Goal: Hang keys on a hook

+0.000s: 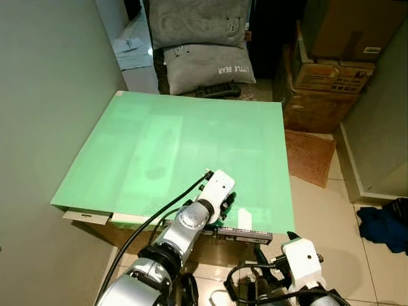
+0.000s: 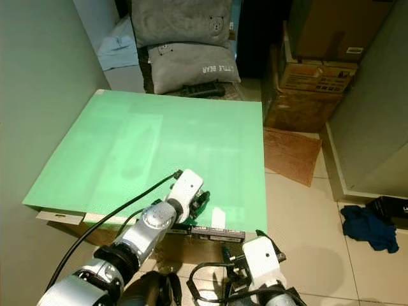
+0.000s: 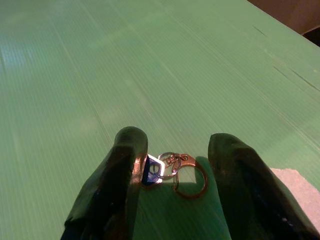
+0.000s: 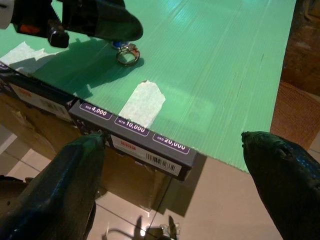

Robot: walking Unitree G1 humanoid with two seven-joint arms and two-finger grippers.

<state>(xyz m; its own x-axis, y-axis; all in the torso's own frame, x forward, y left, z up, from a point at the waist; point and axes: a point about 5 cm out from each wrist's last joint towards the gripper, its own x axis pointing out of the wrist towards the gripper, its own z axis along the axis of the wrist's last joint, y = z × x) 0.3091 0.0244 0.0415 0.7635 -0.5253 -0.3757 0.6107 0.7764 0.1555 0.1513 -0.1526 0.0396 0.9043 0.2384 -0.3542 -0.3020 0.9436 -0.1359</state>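
Note:
A small bunch of keys (image 3: 172,170), blue fob and brass rings, lies on the green board (image 1: 185,146) near its front edge. My left gripper (image 3: 172,190) is open and lowered over the keys, which lie between its two black fingers (image 3: 125,190). From the right wrist view the keys (image 4: 125,52) sit just under the left gripper's fingers (image 4: 107,22). My right gripper (image 4: 175,190) is open, low in front of the board's front edge, holding nothing. The left arm (image 1: 191,223) reaches over the front edge.
A strip of white tape (image 4: 142,102) is stuck on the board by its front edge, over a purple box (image 4: 135,140). Grey pillows (image 1: 204,57) lie beyond the board, cardboard boxes (image 1: 331,76) at the back right, a wall (image 1: 44,95) to the left, dark cloth (image 1: 382,226) on the tiled floor.

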